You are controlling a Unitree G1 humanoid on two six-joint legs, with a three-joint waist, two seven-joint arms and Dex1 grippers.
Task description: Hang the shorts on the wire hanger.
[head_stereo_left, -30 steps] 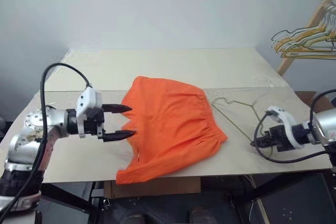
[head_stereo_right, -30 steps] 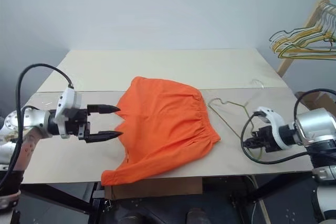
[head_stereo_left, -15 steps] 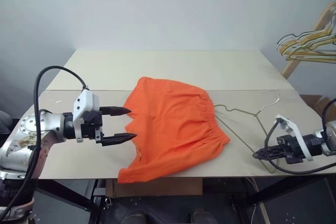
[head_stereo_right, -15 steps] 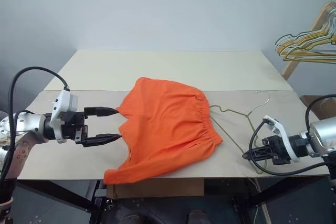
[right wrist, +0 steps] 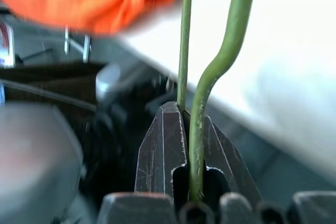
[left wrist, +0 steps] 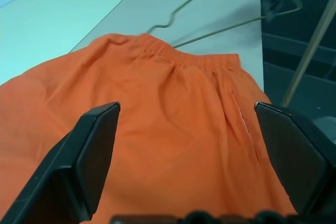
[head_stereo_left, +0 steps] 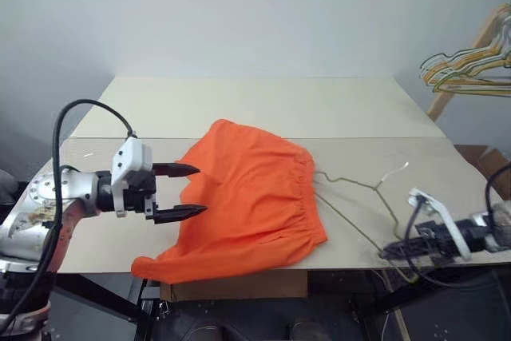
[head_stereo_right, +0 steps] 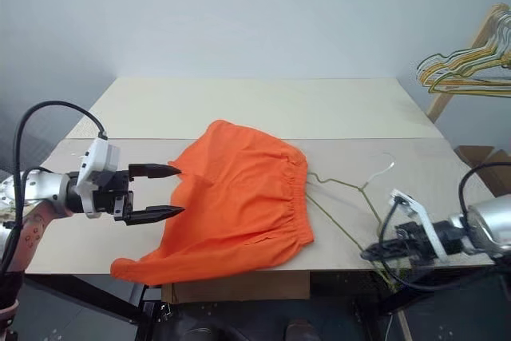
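We saw the left gripper (head_stereo_left: 185,192) at about 9 o'clock of the table (head_stereo_left: 263,105), hovering level with its two black fingers (head_stereo_left: 182,213) spread wide, tips pointing toward 3 o'clock at the shorts (head_stereo_left: 247,197). Nothing sat between the fingers; their tips were just beside the near edge of the fabric, and we couldn't tell if they touched it. In the left wrist view the same fingers (left wrist: 92,150) stood far apart with the orange cloth between and beyond them.

The shorts lay flat in the middle of the table, the gathered waistband toward 3 o'clock, one leg corner trailing to 7 o'clock and hanging a bit over the front edge.

The hanger (head_stereo_left: 359,197) lay at 3 o'clock from the shorts, its thin wire touching or slipping just under the waistband; we couldn't tell which. Its hook pointed toward 1 o'clock, and its far lower corner reached past the front edge of the table at about 4 o'clock.

The right gripper (head_stereo_right: 375,251) was at 4 o'clock, just off the table's front edge, fingers pressed together and pinching the hanger. The right wrist view showed the wire (right wrist: 197,145) running down into the closed fingers (right wrist: 163,150), with a blur of orange cloth beyond.

A bunch of hangers (head_stereo_left: 467,69) hung on a wooden rack (head_stereo_left: 471,41) at 2 o'clock, well apart from the table.
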